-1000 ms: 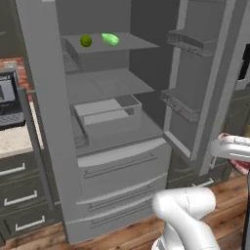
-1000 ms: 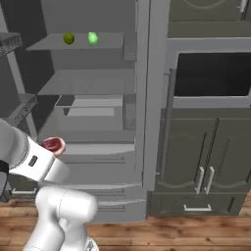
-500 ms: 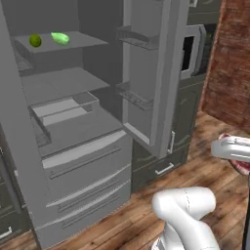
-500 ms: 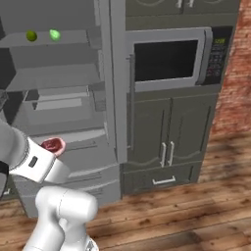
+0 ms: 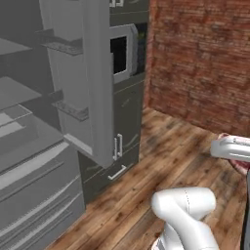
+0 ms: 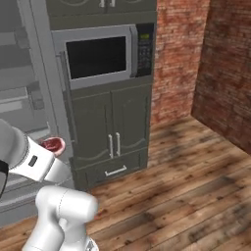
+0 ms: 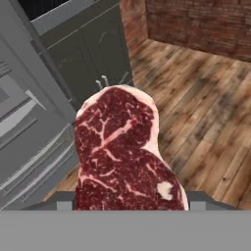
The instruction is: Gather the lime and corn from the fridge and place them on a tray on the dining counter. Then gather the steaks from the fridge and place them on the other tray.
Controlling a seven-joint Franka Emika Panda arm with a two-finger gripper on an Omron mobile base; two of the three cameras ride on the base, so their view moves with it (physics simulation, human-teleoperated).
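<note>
A steak [image 7: 122,157], dark red with pale marbling and a fat rim, stands upright in the hand view with my gripper [image 7: 130,202] shut on its lower end. From the base, the same steak [image 6: 52,145] peeks out past my white wrist, and its red edge [image 5: 239,166] shows at the far right. The grey fridge [image 5: 34,161] stands to the left, its door [image 5: 93,83] swung open and its bottom drawers [image 7: 34,152] below my hand. The lime, the corn and the dining counter are out of view.
A built-in microwave [image 6: 98,56] sits over dark grey cabinet doors [image 6: 110,132] right of the fridge. Brick walls [image 6: 225,73] close off the corner to the right. Wooden floor [image 6: 186,191] stretches ahead of me.
The whole picture has swung as the base turns right: the fridge has slid left, its shelf with the lime has left view, and brick walls have come in. The steak stays in my gripper.
</note>
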